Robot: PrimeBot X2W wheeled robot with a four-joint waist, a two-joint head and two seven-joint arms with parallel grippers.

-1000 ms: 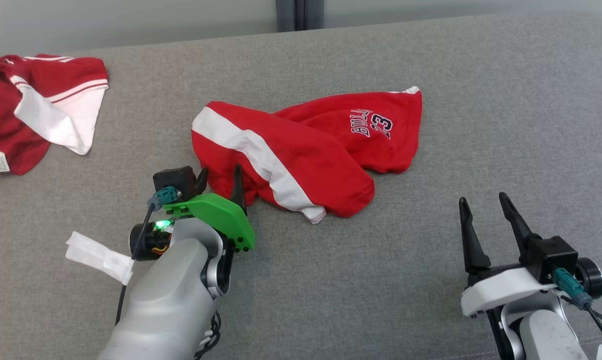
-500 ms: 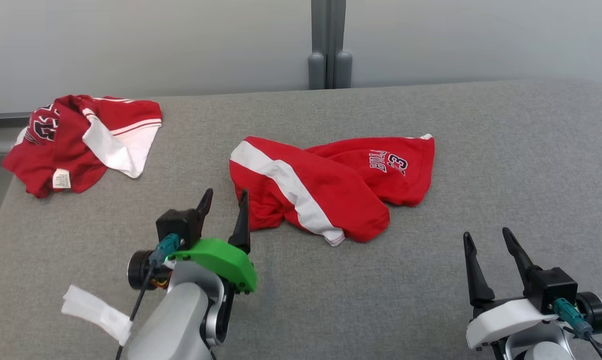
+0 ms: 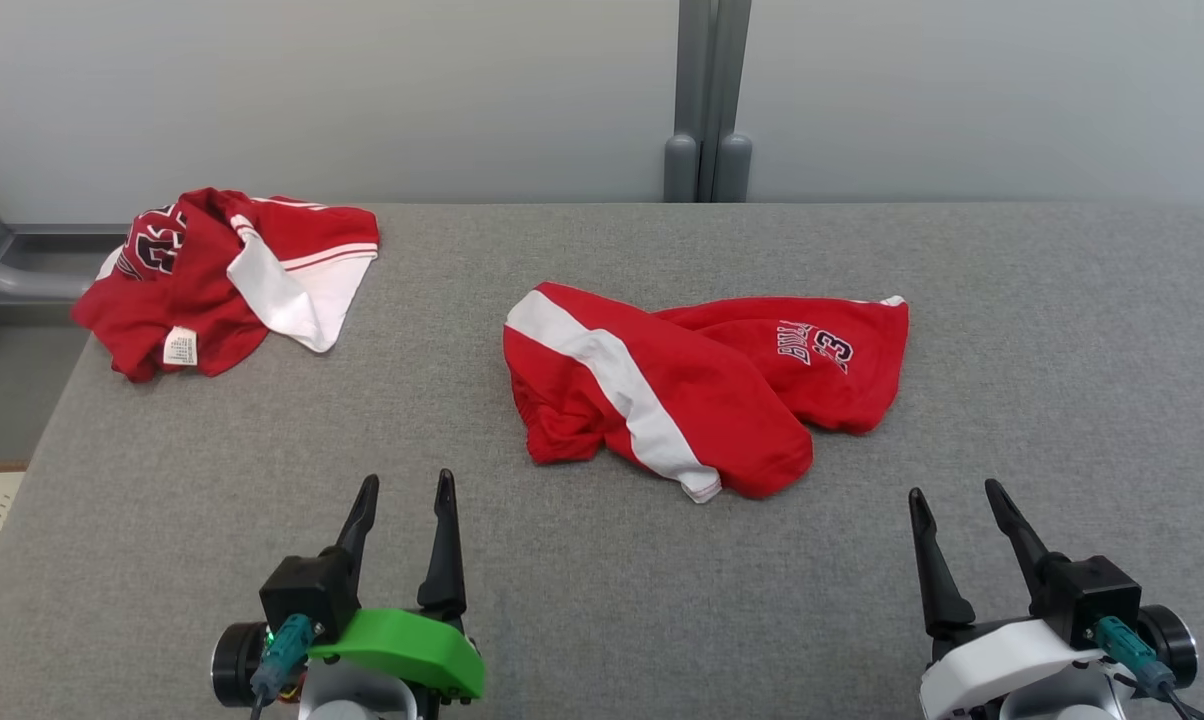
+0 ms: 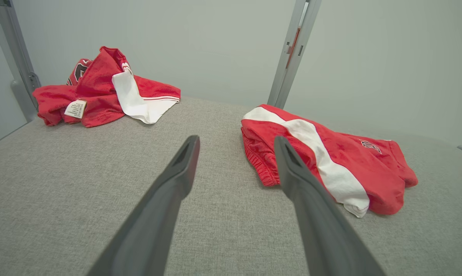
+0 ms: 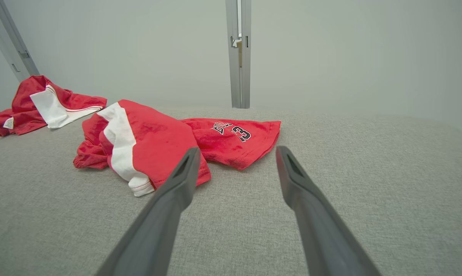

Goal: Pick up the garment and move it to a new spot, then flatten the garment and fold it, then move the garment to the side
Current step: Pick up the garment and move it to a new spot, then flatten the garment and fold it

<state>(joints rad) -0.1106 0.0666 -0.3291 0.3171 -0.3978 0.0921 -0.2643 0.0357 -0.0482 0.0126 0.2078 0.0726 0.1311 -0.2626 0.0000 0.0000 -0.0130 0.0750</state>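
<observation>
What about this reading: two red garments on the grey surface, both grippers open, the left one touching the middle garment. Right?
No: the left gripper is apart from the middle garment, not touching it, as the head view shows. The rest holds.

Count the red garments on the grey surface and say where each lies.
2. The white-striped red garment lies crumpled in the middle of the grey surface; the other garment is bunched at its far left corner. None appears hidden.

A lab-like test room is suggested by the grey fabric-covered tabletop [image 3: 602,620], backed by plain pale wall panels [image 3: 312,90] and a grey metal post [image 3: 707,100].
</observation>
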